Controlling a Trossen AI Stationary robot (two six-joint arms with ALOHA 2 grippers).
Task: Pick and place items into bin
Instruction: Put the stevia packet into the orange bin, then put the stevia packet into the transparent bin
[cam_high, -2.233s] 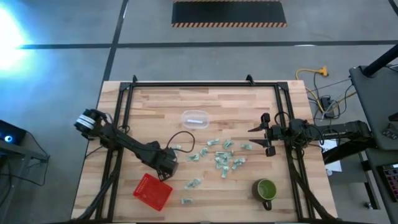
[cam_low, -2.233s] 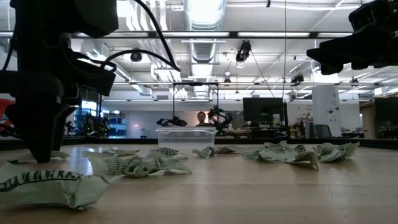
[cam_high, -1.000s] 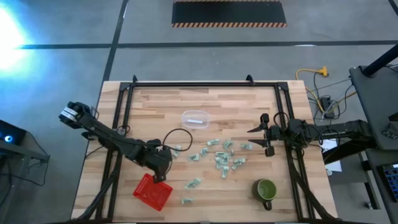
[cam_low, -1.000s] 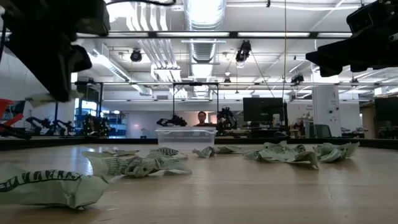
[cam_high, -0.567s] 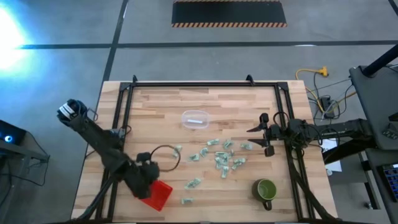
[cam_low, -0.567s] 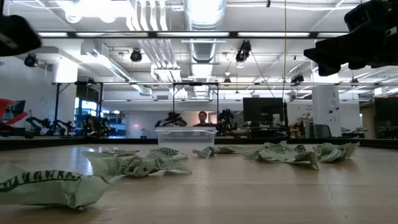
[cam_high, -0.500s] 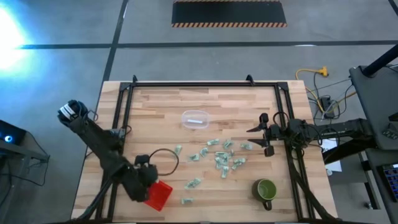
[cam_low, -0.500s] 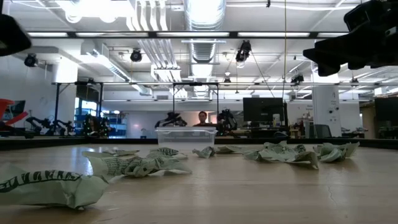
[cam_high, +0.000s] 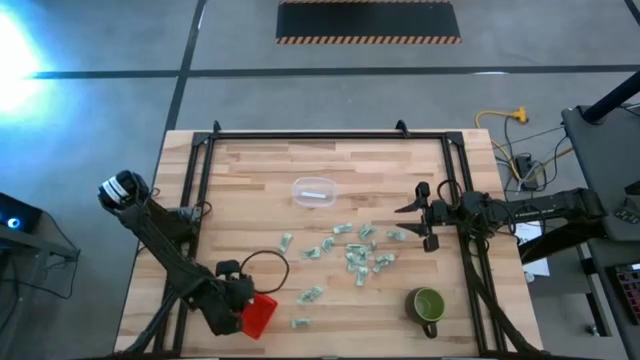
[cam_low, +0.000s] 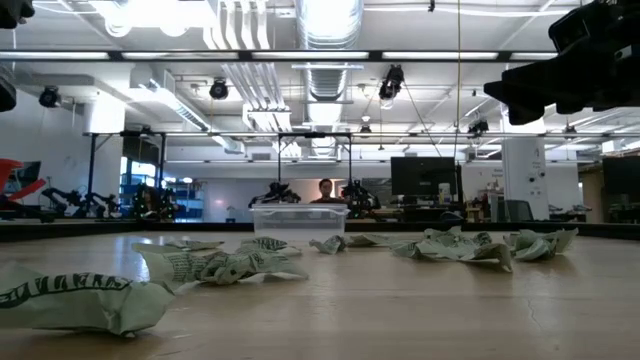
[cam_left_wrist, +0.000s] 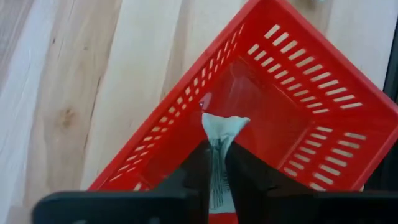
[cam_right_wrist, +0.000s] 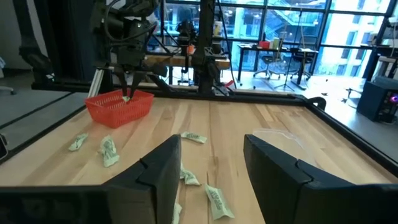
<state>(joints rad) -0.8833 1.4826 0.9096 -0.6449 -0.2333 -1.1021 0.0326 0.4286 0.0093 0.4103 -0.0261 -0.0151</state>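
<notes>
Left pincer (cam_left_wrist: 217, 177): over the red bin (cam_left_wrist: 292, 118) at the near left of the wooden surface (cam_high: 250, 170); narrow, one wrapped item (cam_left_wrist: 219, 149) pinched between its fingers, hanging above the bin's floor.

Right pincer (cam_high: 422, 213): at the surface's right edge, raised, jaws part open, nothing between them.

Remaining items (cam_high: 350, 255): scattered loose mid-surface, between bin and right pincer.

Clear tub (cam_high: 314, 192): behind the scatter.

Green mug (cam_high: 428, 305): near right.
</notes>
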